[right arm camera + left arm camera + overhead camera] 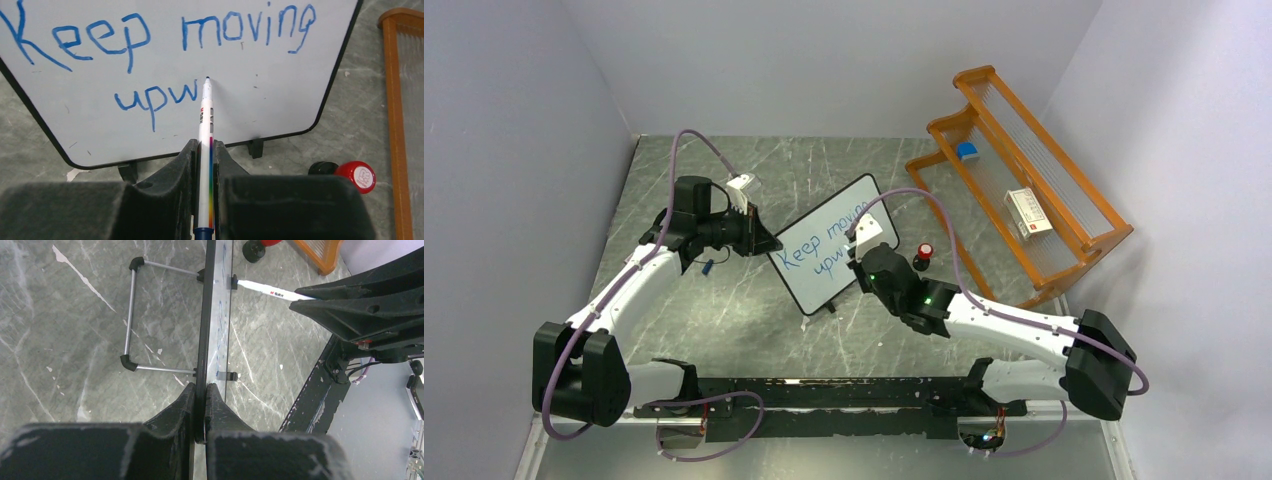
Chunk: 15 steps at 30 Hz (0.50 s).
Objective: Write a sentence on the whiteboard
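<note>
The whiteboard (829,243) stands tilted on the table, its black frame seen edge-on (206,325) in the left wrist view. My left gripper (205,387) is shut on that frame's edge (764,240). Blue writing, the sentence (165,55), reads "Keep moving" above "upw". My right gripper (205,150) is shut on a white marker (205,150) with a rainbow stripe; its blue tip touches the whiteboard (280,100) just right of the "w". The marker (272,291) meets the board's face from the right in the left wrist view.
An orange rack (1024,185) stands at the back right, holding a small white box (1028,213) and a blue item (967,151). A red-and-black cap-like object (923,255) lies on the table right of the board. The board's wire stand (131,315) props it behind.
</note>
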### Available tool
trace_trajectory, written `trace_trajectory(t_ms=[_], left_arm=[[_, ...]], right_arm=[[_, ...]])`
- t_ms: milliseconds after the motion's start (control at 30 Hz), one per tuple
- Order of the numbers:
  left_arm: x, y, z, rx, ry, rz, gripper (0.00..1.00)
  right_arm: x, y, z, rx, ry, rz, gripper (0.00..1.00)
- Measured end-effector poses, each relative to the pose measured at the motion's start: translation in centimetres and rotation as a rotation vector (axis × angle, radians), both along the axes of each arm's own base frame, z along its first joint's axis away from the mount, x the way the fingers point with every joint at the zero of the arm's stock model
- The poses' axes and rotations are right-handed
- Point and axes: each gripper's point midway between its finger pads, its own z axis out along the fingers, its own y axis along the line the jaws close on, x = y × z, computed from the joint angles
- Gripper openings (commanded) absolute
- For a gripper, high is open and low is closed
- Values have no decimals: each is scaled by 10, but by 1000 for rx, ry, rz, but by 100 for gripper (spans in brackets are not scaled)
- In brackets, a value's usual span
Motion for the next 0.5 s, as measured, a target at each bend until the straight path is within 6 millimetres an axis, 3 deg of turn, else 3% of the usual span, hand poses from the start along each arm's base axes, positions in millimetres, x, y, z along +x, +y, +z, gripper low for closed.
trace_trajectory(t_ms=[500], left_arm=[[0,0,-1,1,3,0,5]], right_arm=[[6,-8,-10,-13,20,-25,0]])
